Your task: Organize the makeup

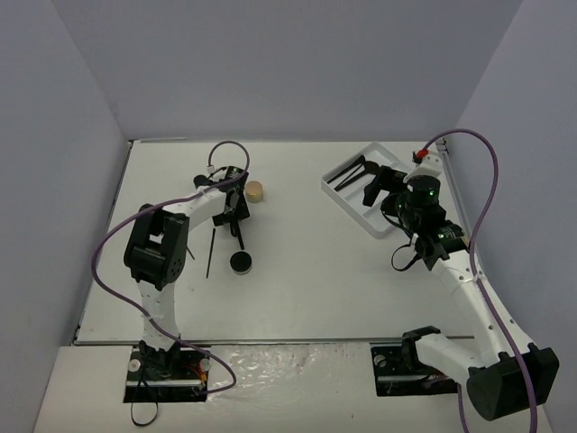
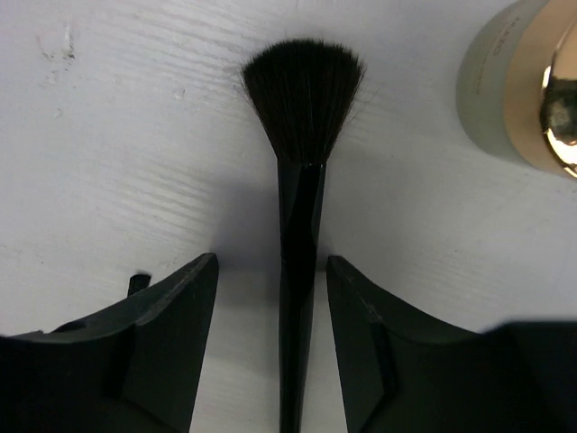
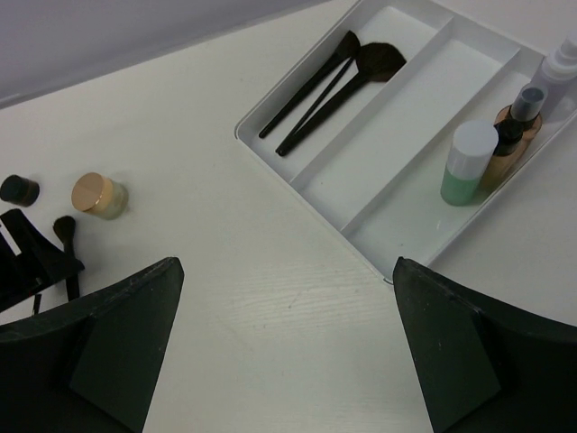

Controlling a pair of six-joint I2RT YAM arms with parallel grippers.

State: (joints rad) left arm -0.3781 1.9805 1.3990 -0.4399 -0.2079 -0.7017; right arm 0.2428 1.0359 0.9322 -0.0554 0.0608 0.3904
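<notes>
Over in your tray (image 3: 397, 126), black brushes (image 3: 334, 81) lie in one end slot and bottles (image 3: 464, 167) stand in the other, while on the table (image 3: 225, 298) your left gripper (image 2: 272, 266) gapes astride a brush (image 2: 302, 99) beside the tan jar (image 2: 514, 90) and your right gripper (image 3: 287, 266) gapes too.

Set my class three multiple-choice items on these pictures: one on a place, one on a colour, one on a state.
1. The loose brush lies: A in the tray; B between the left pincer fingers; C under the right pincer.
2. The white-capped bottle is: A red; B green; C black.
3. The right pincer is: A open; B shut on a brush; C shut on a bottle.
Key: B, fingers flank its handle; B, green body in the tray; A, fingers wide apart, nothing between.
</notes>
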